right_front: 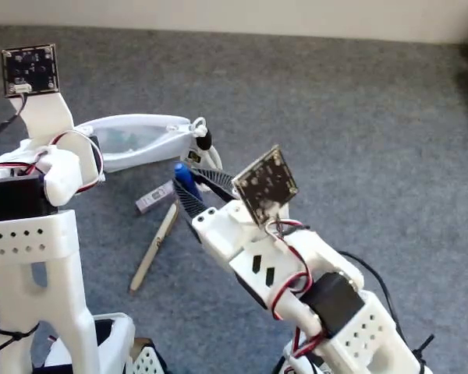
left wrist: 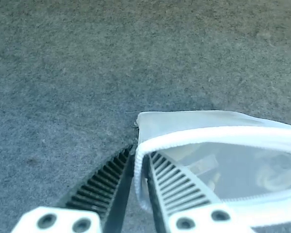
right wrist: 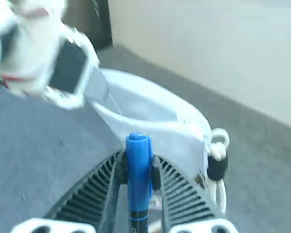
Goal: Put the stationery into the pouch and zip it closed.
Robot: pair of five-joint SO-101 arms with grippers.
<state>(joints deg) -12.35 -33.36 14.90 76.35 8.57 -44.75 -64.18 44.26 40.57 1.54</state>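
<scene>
The white see-through pouch (right_front: 144, 140) is held up above the grey carpet, its mouth gaping. My left gripper (left wrist: 141, 154) is shut on the rim at one end of the pouch (left wrist: 223, 145); in the high view this gripper (right_front: 93, 149) is mostly hidden by its own arm. A blue pen (right_front: 183, 178) is clamped in my right gripper (right_front: 189, 181), just in front of the pouch's zip end. In the right wrist view the blue pen (right wrist: 138, 160) points at the pouch (right wrist: 150, 111). Some items show faintly inside the pouch.
A wooden pencil (right_front: 156, 245) and a small grey-white stick-like item (right_front: 154, 196) lie on the carpet (right_front: 359, 117) in front of the pouch, between the arms. The zip pull with a black bead (right_front: 203, 140) hangs at the pouch's right end. Open carpet stretches to the right.
</scene>
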